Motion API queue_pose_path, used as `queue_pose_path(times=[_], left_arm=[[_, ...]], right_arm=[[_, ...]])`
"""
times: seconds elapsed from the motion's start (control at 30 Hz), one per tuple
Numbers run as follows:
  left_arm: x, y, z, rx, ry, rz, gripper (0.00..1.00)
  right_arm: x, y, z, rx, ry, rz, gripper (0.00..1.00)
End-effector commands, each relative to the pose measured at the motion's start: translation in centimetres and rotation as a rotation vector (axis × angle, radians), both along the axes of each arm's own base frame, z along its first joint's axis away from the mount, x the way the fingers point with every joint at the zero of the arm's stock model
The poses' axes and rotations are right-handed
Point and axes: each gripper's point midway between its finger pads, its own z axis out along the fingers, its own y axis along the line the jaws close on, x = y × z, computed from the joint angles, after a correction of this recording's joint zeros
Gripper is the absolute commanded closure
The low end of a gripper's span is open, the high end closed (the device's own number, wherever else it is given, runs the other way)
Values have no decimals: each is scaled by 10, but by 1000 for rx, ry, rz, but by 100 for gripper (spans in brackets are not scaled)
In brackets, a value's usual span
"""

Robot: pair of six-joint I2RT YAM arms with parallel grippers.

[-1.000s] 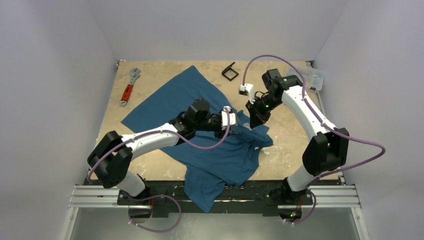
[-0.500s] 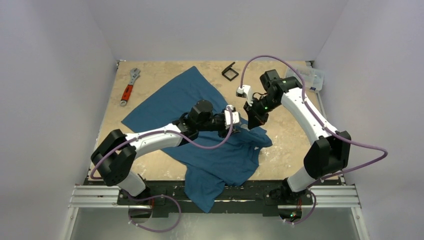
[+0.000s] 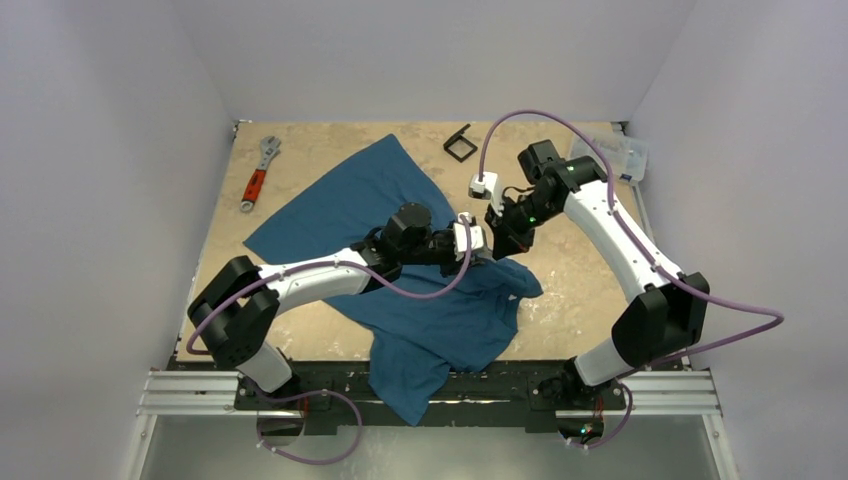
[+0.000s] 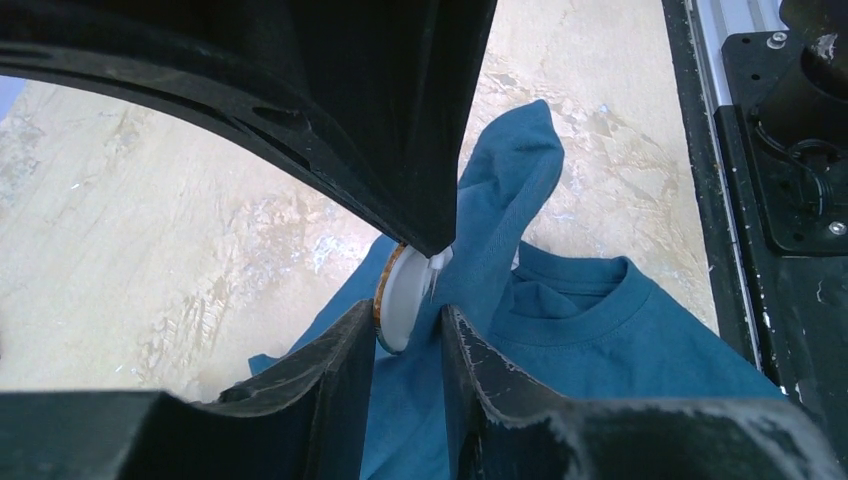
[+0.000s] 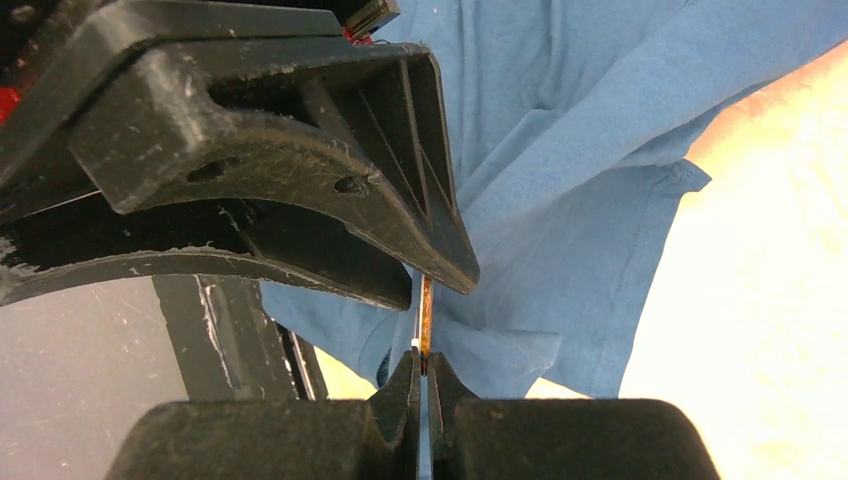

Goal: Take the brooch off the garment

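Both arms stretched inward, left hand (image 3: 484, 243) part open, right hand (image 3: 497, 243) clamped.

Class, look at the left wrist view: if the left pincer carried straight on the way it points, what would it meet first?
Most likely the small round pale silver brooch, sitting right between the left pincer fingertips, with a lifted fold of the dark teal T-shirt beside it. Depth is unclear, so contact may already exist.

This is a robot test cell in a lab: a worn, beige stone-patterned tabletop (image 3: 300, 335) is boxed in by plain pale grey-lilac wall panels (image 3: 110, 150), with two white-and-black robot arms bolted to an aluminium rail (image 3: 200, 392) and trailing purple cables (image 3: 735, 310).
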Motion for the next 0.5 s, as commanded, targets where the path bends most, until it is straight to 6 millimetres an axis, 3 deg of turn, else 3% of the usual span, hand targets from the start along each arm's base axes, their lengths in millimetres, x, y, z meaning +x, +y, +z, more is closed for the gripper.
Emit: queue_pose_path(times=[0.0,0.3,0.47], left_arm=[[0,-11,26,-66,-12,-15,72],[-1,-13,42,-97,7,-13,71],[-1,-16,44,-97,9,-25,77]], right_arm=[[-4,3,9,29,-35,30,100],[-6,2,7,25,-41,40,100],[-5,3,9,31,-43,41,100]])
